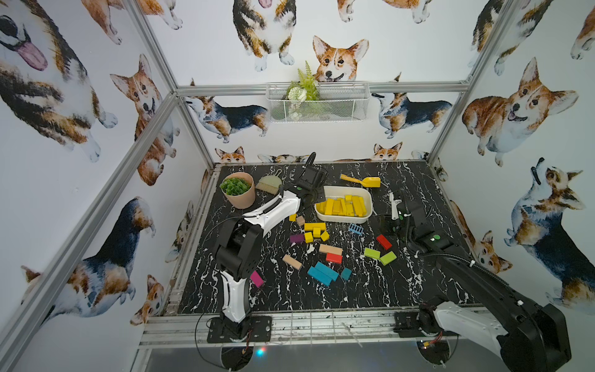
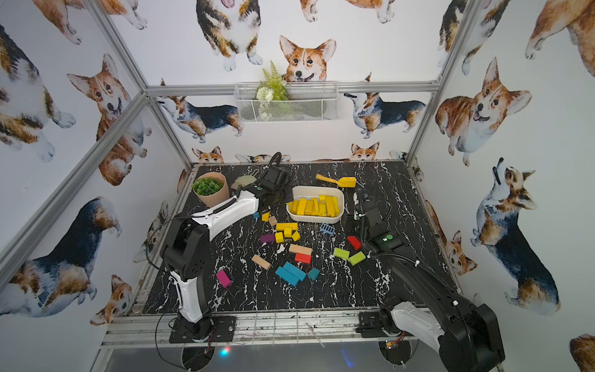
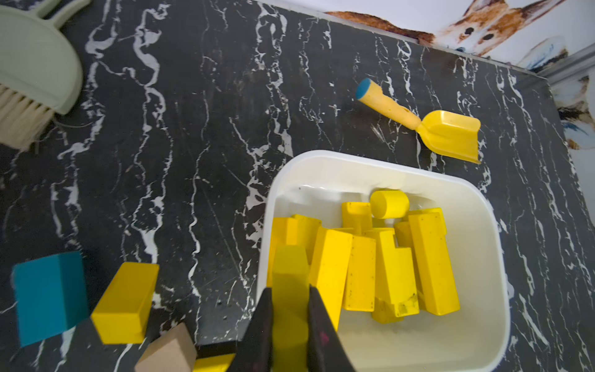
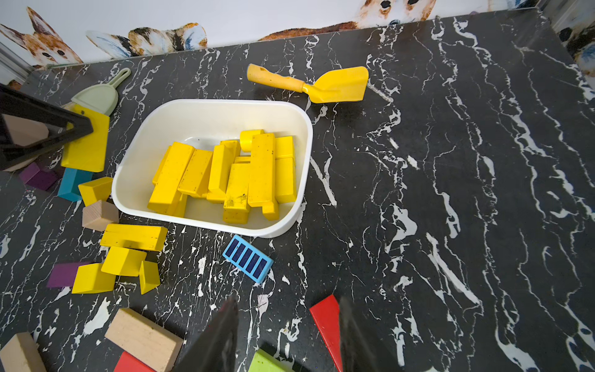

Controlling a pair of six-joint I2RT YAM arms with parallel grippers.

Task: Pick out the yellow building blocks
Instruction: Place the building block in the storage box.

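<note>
Left gripper (image 3: 288, 291) clamped a bright-yellow wooden bar (image 3: 289, 264) just beside the white plastic tub (image 3: 354, 157); right gripper (image 4: 286, 325) hung empty, jaws apart.

Site type: robot lab test cell.

Evidence:
- Aluminium frame (image 1: 225, 90) of slotted bars encloses the work area on 3 sides.
- Wall panels (image 1: 418, 48) w/ printed corgi pattern fill the frame.
- Tabletop (image 1: 370, 290) is a black marble-look sheet.
- Left arm (image 1: 235, 244) and right arm (image 1: 476, 277) stand on black base plates (image 1: 260, 328) fixed to a metal rail (image 1: 322, 325) at the front edge, cables exposed.
- Props laid out as test items:
  - wire basket (image 1: 341, 106) w/ greenery on the rear wall
  - plant pot (image 1: 241, 201)
  - hand brush (image 1: 269, 184)
  - toy shovel (image 1: 370, 182)
  - white tub (image 1: 341, 220) of yellow blocks (image 1: 346, 206)
  - loose coloured blocks (image 1: 323, 273) on the top
</note>
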